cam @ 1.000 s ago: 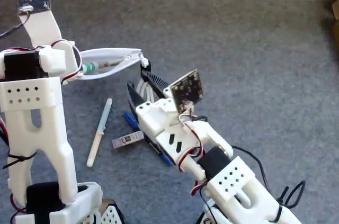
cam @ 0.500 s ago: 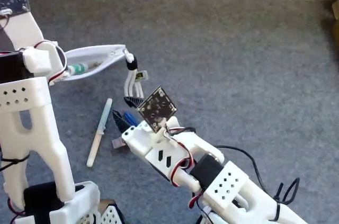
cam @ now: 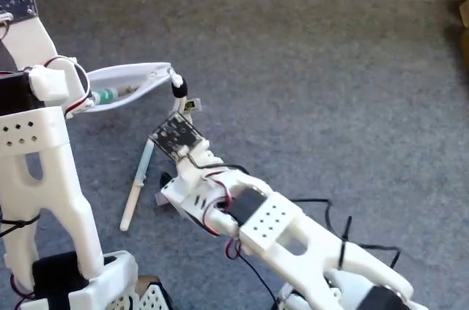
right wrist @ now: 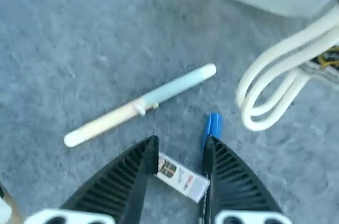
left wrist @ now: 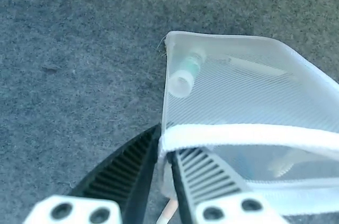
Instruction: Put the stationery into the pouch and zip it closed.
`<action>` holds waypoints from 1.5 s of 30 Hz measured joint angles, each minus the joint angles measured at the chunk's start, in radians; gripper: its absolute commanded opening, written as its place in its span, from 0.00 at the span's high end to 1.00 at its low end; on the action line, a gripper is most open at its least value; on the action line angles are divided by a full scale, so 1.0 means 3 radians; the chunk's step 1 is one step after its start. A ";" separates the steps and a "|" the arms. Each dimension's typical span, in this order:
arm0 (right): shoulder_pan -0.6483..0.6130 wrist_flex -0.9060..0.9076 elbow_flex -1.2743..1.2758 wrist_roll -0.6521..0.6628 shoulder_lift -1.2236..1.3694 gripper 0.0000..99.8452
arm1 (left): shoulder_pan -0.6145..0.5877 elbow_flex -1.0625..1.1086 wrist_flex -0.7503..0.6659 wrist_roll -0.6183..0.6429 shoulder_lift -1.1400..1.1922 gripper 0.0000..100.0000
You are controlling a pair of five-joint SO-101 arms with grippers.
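Small labelled item (right wrist: 181, 179) flat on the grey surface (cam: 330, 68), between the spread fingers of the right end effector (right wrist: 180, 155), blue pen (right wrist: 212, 126) just beside. Seen from high: pale pen (cam: 138, 182) at 9 o'clock, axis 1 to 7; pouch (cam: 139, 75) at 11, rim pinched by left end effector (left wrist: 165, 147).

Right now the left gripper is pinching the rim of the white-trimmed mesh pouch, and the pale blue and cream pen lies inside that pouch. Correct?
Not quite. The left gripper does pinch the rim of the white-trimmed mesh pouch, but the pale blue and cream pen lies outside it on the grey carpet. The right wrist view shows it just ahead of the open right gripper.
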 measured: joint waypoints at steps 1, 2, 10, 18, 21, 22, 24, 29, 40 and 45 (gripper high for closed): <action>0.0000 0.0123 -0.0097 0.0000 0.0066 0.86 | -0.0010 0.0000 0.0000 0.0000 0.0000 0.99; 0.0000 0.0256 -0.0189 0.0000 0.0138 0.86 | -0.0010 0.0000 0.0000 0.0000 0.0000 0.99; -0.0133 0.0900 -0.0685 0.0511 0.0655 0.86 | -0.0010 0.0000 0.0000 0.0000 0.0000 0.99; -0.0353 0.0921 -0.0941 0.0956 0.1304 0.86 | -0.0133 0.0000 0.0000 0.0000 0.0000 0.99; -0.0353 0.0915 -0.1151 0.0997 0.1565 0.86 | -0.0133 0.0000 0.0000 0.0000 0.0000 0.99; -0.0353 0.0921 -0.1227 0.0997 0.1621 0.86 | -0.0133 0.0000 0.0000 0.0000 0.0000 0.99; -0.0353 0.0936 -0.1350 0.1008 0.1703 0.86 | -0.0133 0.0000 0.0000 0.0000 0.0000 0.99; -0.0358 0.0941 -0.1447 0.1207 0.1734 0.86 | -0.0133 0.0000 0.0000 0.0000 0.0000 0.99; -0.0409 0.0946 -0.1453 0.1406 0.1759 0.86 | -0.0133 0.0000 0.0000 0.0000 0.0000 0.99; -0.0404 0.0915 -0.1524 0.1488 0.2092 0.86 | -0.0133 0.0000 0.0000 0.0000 0.0000 0.99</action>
